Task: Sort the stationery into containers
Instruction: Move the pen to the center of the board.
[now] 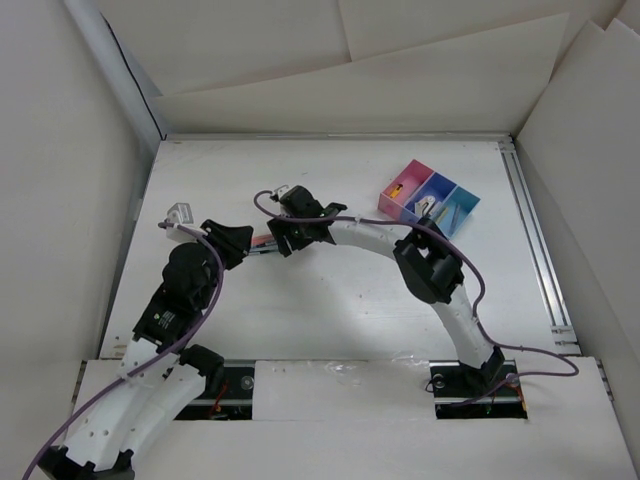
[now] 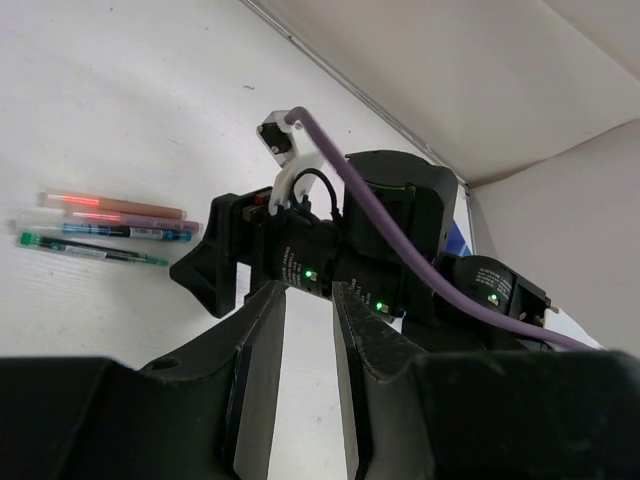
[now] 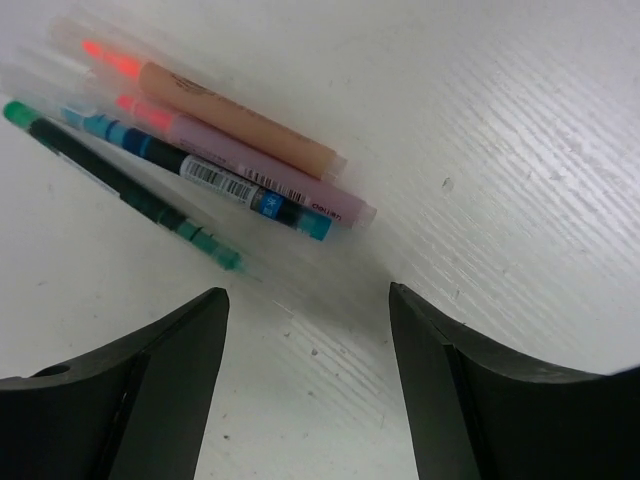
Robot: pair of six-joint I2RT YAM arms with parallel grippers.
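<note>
Right arm's fingers [image 3: 305,300] are spread wide over the white table [image 3: 500,150], gripping nothing. Just beyond their tips, towards the left finger's side, lie the pens, four by my count, side by side and touching in a slanted bundle. Farthest from the fingers is the tan-orange plastic pen with a clear cap [image 3: 235,115]. Next to it is the pale pink pen with an orange-red tip inside its cap [image 3: 250,160], then the blue-teal pen with a white barcode label [image 3: 215,180]. Nearest is the thin dark green pen [image 3: 130,190], lying a touch apart at its near end.

The left arm's fingers [image 2: 310,295] have only a narrow slot between them, nothing in it. Dead ahead of them sits the black wrist of the right arm [image 2: 380,240], and the same four pens lie ahead and off to the left.

From above, the containers are three square plastic boxes joined in a row: one pink box [image 1: 393,207], one purple-blue box [image 1: 437,183] and one light blue box [image 1: 462,205]. They stand well apart from both pairs of fingers, out on the right side of the right arm. There are small bits inside the pink and purple-blue ones, too small to name.
</note>
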